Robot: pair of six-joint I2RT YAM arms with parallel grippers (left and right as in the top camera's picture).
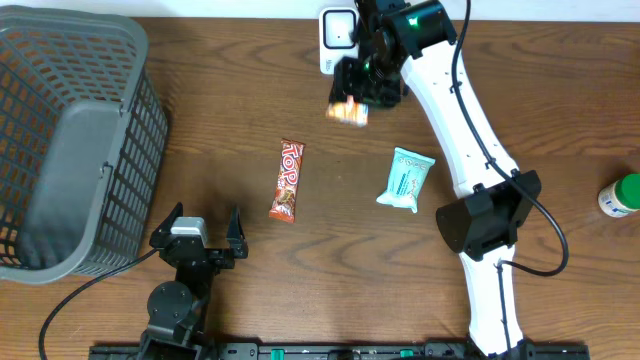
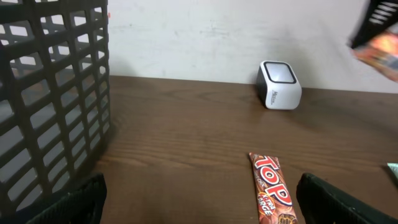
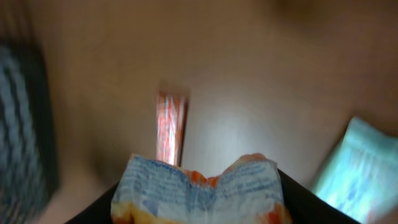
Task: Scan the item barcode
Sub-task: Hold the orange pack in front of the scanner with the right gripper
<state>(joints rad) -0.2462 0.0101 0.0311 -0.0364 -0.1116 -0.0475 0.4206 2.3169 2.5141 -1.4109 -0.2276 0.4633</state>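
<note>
My right gripper [image 1: 352, 100] is shut on an orange and white snack packet [image 1: 348, 111], held in the air just in front of the white barcode scanner [image 1: 337, 38] at the table's far edge. In the right wrist view the packet [image 3: 202, 193] fills the space between the two dark fingers, its white printed back facing the camera. The left wrist view shows the scanner [image 2: 279, 84] and a blurred corner of the packet [image 2: 378, 53] at top right. My left gripper [image 1: 204, 222] rests open near the front edge, holding nothing.
A red TOP chocolate bar [image 1: 287, 180] lies mid-table and a pale green packet [image 1: 405, 179] to its right. A grey plastic basket [image 1: 70, 150] fills the left side. A green-capped bottle [image 1: 620, 196] stands at the right edge.
</note>
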